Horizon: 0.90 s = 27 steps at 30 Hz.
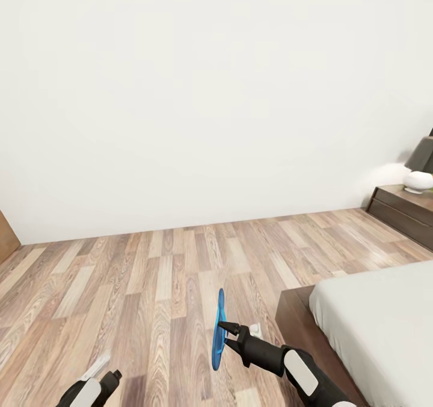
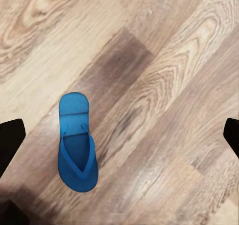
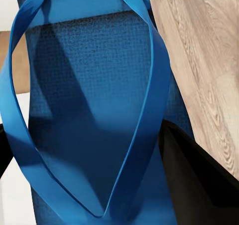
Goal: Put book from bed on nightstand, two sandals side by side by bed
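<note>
My right gripper is shut on one bright-blue sandal, which hangs edge-on above the wood floor just left of the bed's foot corner. Up close, this sandal's straps and sole sit against a dark finger. The second sandal lies flat on the floor, sole down, under my left gripper, whose fingers stand wide apart and open above it. The bed with its pale mattress and dark frame is at the lower right. A nightstand stands by the wall beyond it. The book is out of view.
A white-based lamp stands on the nightstand. The white wall runs across the back, with the plank floor stretching between it and me. A brown wooden edge shows at the far left.
</note>
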Available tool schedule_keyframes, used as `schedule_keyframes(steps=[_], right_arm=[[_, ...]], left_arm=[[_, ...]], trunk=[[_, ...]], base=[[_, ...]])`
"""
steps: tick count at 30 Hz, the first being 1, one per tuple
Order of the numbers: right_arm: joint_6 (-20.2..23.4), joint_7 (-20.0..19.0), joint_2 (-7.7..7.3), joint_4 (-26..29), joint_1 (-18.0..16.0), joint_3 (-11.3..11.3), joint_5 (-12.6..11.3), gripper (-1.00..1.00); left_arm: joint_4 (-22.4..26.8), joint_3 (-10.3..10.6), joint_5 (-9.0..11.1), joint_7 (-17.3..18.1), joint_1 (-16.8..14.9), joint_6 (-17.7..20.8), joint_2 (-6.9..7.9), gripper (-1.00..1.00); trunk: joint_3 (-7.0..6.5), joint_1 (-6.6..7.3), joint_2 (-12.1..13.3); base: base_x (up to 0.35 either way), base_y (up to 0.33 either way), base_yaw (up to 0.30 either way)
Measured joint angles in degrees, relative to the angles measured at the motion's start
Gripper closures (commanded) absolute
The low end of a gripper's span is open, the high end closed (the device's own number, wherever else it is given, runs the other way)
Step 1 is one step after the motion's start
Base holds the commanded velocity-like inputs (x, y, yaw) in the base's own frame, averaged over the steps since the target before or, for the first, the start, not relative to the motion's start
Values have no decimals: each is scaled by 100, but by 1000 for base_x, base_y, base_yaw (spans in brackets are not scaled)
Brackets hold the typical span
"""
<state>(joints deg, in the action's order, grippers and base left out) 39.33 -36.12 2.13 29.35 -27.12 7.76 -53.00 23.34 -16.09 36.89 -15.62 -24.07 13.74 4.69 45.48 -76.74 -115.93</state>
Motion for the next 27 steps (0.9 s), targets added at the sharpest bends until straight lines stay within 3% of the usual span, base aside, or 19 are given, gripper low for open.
schedule_keyframes(steps=[6, 27], right_arm=[[-1, 1, 0, 0, 0, 2, 1, 100], [-1, 1, 4, 0, 0, 10, 1, 100]], left_arm=[[23, -74, 102, 20, 2, 173, 24, -100], [35, -78, 106, 19, 1, 25, 91, -100]], trunk=[[108, -132, -241], [485, -593, -1083]], base=[[0, 0, 0], [0, 0, 0]])
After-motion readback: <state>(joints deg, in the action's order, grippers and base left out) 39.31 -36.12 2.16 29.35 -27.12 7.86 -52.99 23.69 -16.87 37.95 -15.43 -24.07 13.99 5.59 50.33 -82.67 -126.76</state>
